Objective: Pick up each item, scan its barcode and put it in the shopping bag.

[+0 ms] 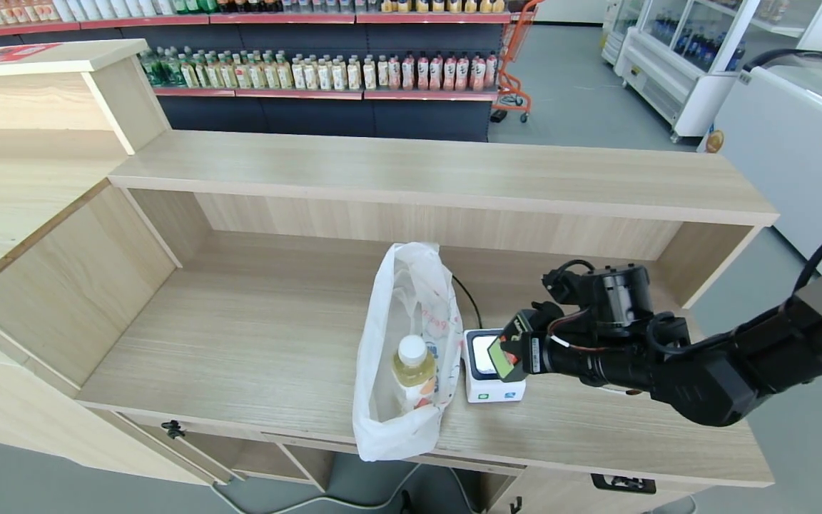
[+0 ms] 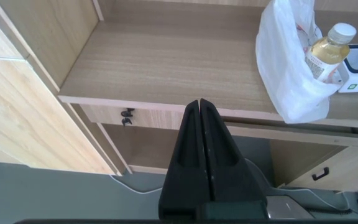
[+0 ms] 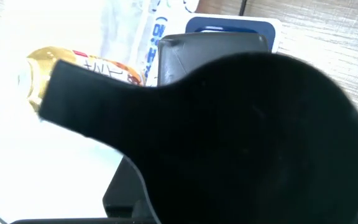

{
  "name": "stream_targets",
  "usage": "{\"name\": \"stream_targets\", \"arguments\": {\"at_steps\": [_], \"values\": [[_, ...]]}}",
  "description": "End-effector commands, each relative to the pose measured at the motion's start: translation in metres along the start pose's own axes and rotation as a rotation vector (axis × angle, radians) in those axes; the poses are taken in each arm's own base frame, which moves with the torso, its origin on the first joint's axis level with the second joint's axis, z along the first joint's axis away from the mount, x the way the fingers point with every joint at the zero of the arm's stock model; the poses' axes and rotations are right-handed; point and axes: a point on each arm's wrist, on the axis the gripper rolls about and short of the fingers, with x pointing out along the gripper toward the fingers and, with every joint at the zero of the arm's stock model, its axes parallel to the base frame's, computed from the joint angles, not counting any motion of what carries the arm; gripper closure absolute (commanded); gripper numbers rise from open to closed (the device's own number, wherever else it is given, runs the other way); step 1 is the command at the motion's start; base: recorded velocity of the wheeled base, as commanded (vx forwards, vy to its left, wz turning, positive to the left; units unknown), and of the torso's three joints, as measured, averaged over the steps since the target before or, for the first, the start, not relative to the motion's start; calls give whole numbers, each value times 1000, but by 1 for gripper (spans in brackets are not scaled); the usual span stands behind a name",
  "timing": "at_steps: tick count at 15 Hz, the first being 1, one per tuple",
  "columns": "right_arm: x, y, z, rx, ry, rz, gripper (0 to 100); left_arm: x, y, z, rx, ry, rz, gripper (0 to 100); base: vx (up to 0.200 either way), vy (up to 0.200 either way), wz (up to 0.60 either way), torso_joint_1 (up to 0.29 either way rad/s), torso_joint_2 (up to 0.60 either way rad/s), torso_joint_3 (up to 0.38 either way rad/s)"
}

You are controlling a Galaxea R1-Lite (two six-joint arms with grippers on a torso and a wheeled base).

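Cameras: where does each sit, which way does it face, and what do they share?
Head view: on the head, facing forward and down at the counter; right arm shows, right gripper holding a green packet over the scanner.
Left wrist view: on the left wrist, facing the counter's front edge; shut left gripper shows.
Right wrist view: on the right wrist, close over the scanner; the right gripper's dark body shows.
Shared: all show the shopping bag with the bottle.

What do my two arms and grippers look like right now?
Right arm: matte black, bulky rounded joints, cylindrical wrist, looped black cables, thin red and white wires; right gripper black with a white label. Left gripper: two black tapered fingers, wedge-shaped.
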Motion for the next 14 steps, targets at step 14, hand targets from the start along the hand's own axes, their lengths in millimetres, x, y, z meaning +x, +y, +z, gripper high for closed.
{"name": "stream_targets", "arguments": {"at_steps": [14], "values": [[51,2,-3,-8,17,16,100,0,0,0,0,0,0,100,0,0,0,0,0,0]]}}
